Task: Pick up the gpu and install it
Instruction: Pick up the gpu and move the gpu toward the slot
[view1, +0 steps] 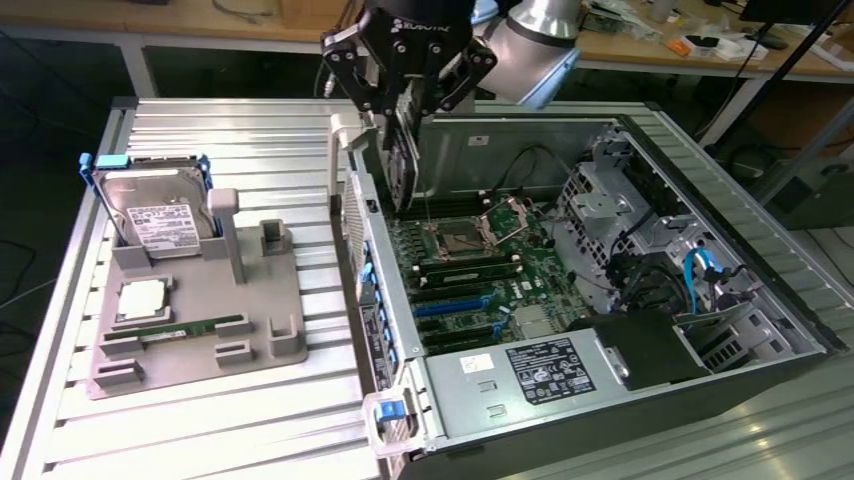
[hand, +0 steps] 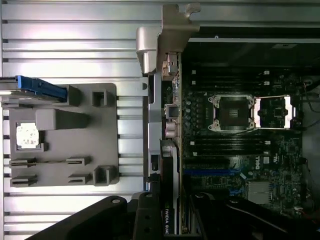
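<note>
Holding the gpu (view1: 400, 170) tight in the gripper (view1: 404, 100), edge down, over the open computer case (view1: 694, 200). Looks like the carry-over step; not plugged in yet. Needs lining up straight with a blue slot (view1: 461, 300).

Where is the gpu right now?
In the exterior view, the gpu hangs upright in the gripper, over the open computer case, close to the case wall on the exterior view's left.
</note>
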